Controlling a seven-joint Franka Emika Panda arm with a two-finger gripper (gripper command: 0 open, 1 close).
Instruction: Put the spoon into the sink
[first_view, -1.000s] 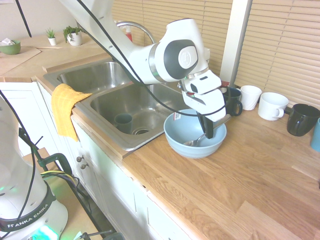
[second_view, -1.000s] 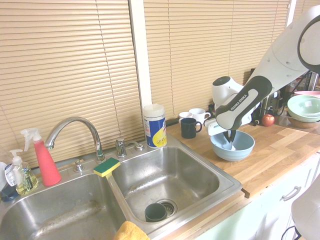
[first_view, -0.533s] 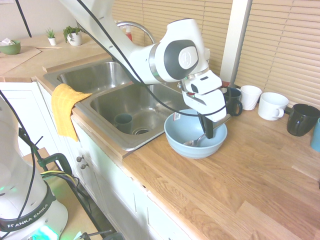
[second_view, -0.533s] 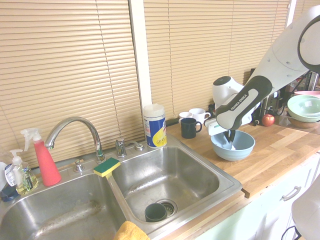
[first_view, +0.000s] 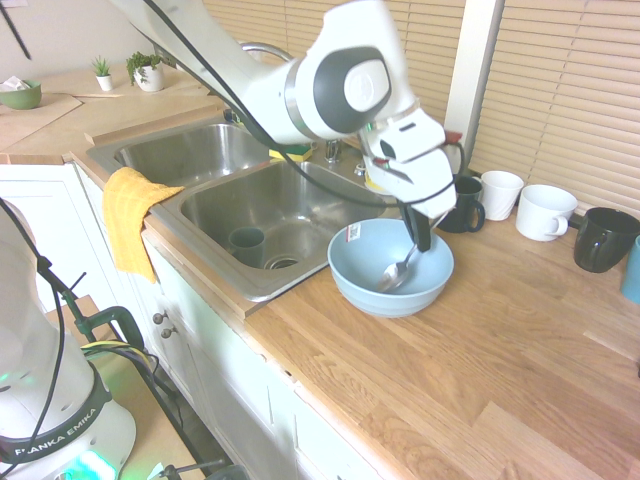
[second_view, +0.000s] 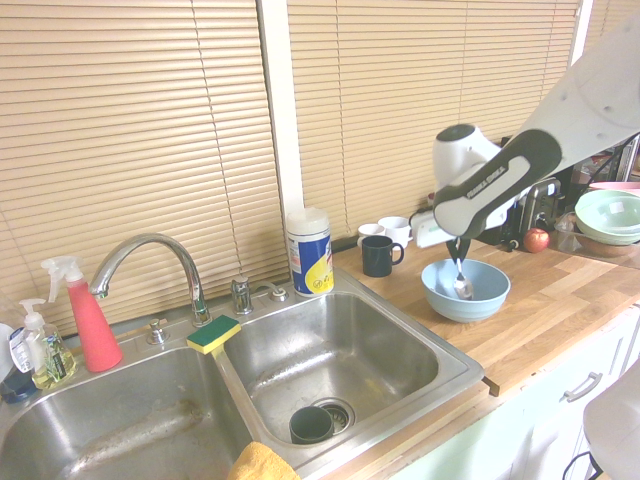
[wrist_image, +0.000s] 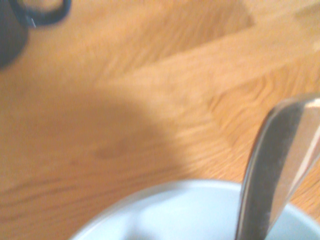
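The gripper pinches the spoon by its handle, its scoop hanging inside the light blue bowl, at three o'clock from the sink.

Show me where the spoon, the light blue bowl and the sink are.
spoon (first_view: 398, 271): first exterior view, on its bowl end.
light blue bowl (first_view: 372, 296): first exterior view, on its outer wall.
sink (second_view: 340, 350): second exterior view, on the right basin's floor.
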